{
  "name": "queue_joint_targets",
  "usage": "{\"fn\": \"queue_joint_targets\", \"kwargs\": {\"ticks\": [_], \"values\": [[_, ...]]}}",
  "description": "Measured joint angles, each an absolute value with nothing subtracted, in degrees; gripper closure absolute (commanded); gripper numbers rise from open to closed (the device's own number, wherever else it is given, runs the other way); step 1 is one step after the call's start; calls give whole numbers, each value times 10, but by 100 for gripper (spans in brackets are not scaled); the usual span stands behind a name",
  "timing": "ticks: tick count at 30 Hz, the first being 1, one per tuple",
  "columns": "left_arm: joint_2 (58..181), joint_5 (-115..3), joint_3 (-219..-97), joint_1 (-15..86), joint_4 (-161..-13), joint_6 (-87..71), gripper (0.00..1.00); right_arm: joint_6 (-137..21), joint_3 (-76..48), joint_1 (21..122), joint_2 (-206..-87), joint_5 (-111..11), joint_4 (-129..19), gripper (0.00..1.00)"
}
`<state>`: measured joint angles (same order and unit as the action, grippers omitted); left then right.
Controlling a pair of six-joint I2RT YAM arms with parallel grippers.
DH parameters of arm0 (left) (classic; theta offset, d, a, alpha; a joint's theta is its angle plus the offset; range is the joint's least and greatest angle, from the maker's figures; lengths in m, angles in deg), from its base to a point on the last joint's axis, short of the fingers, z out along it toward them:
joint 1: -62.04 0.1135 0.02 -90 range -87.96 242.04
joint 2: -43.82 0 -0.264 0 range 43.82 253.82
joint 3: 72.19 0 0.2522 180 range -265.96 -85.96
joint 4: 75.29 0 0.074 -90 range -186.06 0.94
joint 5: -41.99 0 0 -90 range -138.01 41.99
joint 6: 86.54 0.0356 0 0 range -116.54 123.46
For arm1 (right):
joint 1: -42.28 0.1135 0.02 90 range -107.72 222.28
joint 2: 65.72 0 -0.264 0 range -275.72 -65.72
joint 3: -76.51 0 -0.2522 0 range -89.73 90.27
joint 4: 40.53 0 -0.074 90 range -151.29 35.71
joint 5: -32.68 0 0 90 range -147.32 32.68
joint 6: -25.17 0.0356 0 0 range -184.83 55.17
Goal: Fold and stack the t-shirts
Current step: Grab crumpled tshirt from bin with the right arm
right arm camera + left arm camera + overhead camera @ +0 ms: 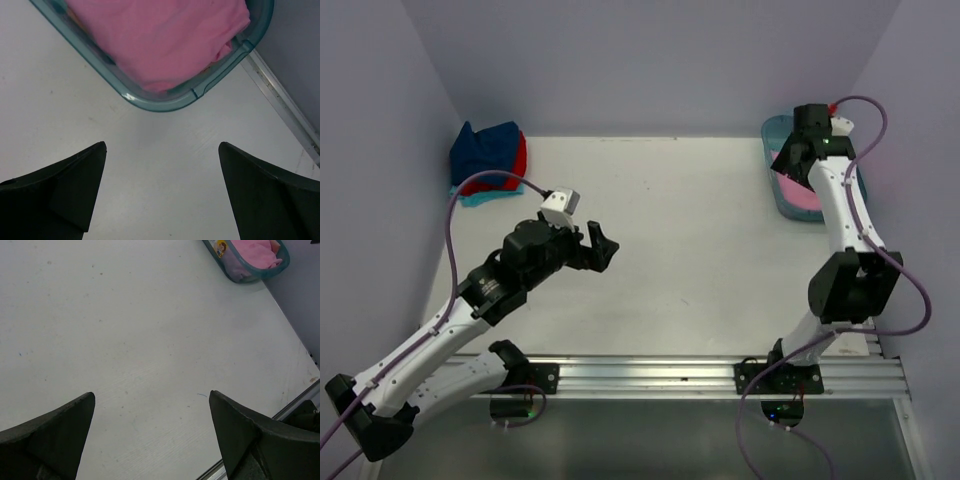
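Observation:
Three folded t-shirts are stacked at the table's back left corner: navy blue on top, red under it, turquoise at the bottom. A bright pink t-shirt lies bunched in the teal tub at the back right. Part of it shows duller through the tub's wall. My right gripper hangs open over the tub's end, with bare table between its fingers. My left gripper is open above the table's middle left, holding nothing.
Lavender walls close in the table at the back and on both sides. A metal rail with the arm bases runs along the near edge. The right wall's base strip passes close to the tub.

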<state>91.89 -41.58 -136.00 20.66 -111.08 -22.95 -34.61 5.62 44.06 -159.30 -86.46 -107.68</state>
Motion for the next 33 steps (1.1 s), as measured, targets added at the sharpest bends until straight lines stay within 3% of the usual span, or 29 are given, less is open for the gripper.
{"fn": "queue_joint_targets", "kwargs": {"ticks": [5, 10, 22, 23, 26, 33], "values": [[877, -425, -1327, 207, -1118, -245, 0, -327, 201, 372, -1754, -828, -1098, 3], [831, -422, -1318, 207, -1140, -259, 0, -318, 322, 342, -1896, -790, -1111, 14], [798, -402, -1317, 207, -1181, -277, 0, -307, 349, 282, -1979, -738, -1125, 19], [798, -402, -1317, 207, -1183, -280, 0, -307, 350, 277, -1981, -733, -1125, 22], [797, -401, -1314, 207, -1188, -289, 0, -305, 351, 264, -1987, -717, -1121, 47], [775, -400, -1293, 207, -1202, -301, 0, -299, 328, 243, -1993, -676, -1101, 62]]}}
